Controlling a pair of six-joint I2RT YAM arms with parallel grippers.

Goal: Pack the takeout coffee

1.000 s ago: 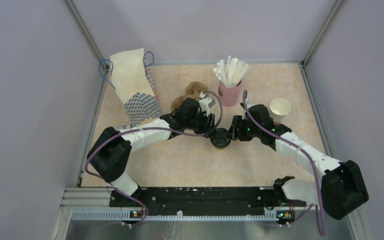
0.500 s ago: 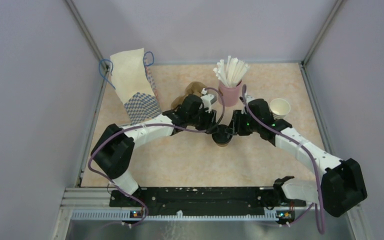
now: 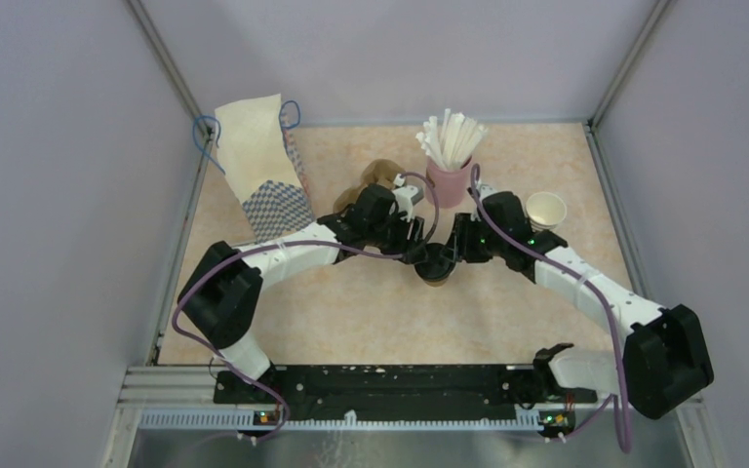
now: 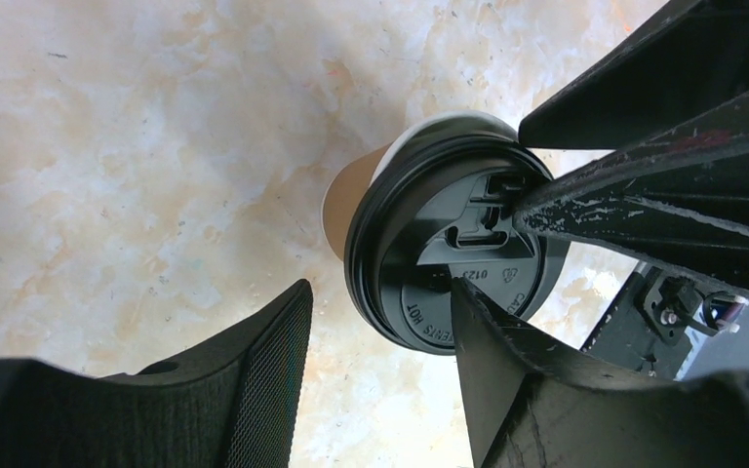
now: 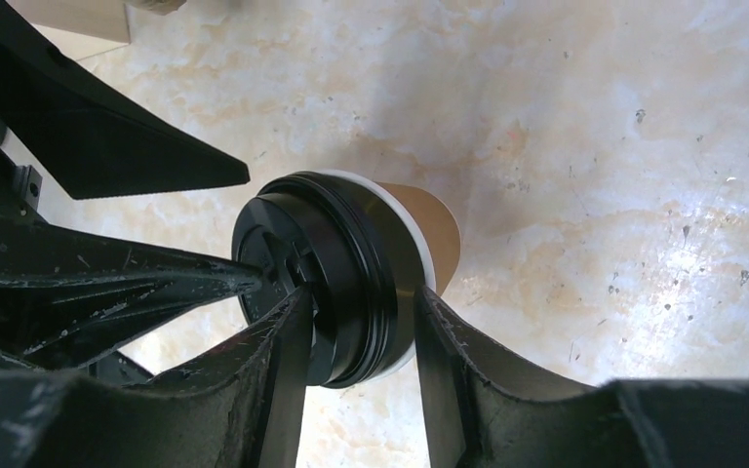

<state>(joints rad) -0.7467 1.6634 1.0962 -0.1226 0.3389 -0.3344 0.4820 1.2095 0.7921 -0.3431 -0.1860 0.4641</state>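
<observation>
The takeout coffee (image 3: 436, 265), a brown paper cup with a black lid, stands mid-table between both grippers. My right gripper (image 3: 456, 255) reaches it from the right. In the right wrist view the right gripper (image 5: 356, 336) is shut across the lid (image 5: 327, 273), one finger on its top and the other against its skirt and the white rim. My left gripper (image 3: 413, 250) comes from the left. In the left wrist view the left gripper (image 4: 380, 312) is open with the lid's edge in the gap. One of its fingertips (image 4: 463, 292) rests on the lid (image 4: 449, 244).
A cream paper bag (image 3: 258, 166) with a checked base and blue handles stands at the back left. Behind the arms are a pink cup of white straws (image 3: 449, 180), a stack of lidless paper cups (image 3: 545, 213) and a brown object (image 3: 378, 175). Walls enclose the table.
Both grippers and the cup shifted slightly toward the back of the table; the right arm now covers more of the cup stack. Over the last half second little has moved.
</observation>
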